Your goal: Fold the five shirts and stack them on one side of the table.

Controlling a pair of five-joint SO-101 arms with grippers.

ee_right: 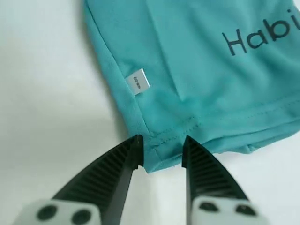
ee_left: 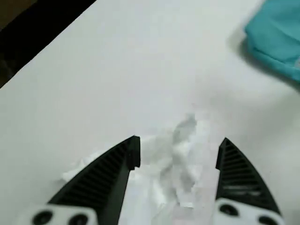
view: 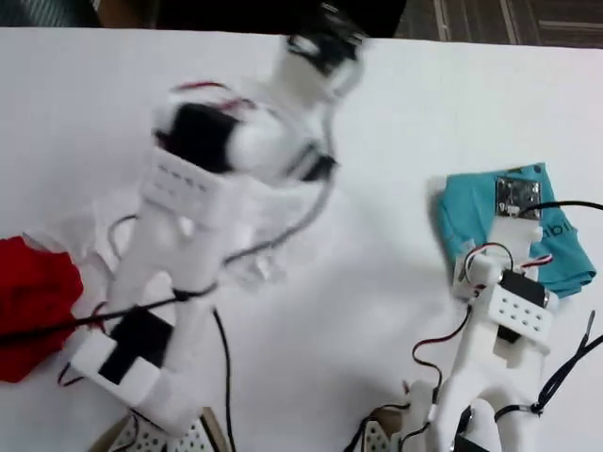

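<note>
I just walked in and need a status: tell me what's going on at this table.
Two robot arms are working on shirts on a white table. The left gripper, open, hangs over a crumpled white fabric shirt. The right gripper, open, straddles a corner of the folded teal fabric shirt, which lies at the table's right side in the high view. A crumpled red fabric shirt lies at the opposite edge, not yet folded.
</note>
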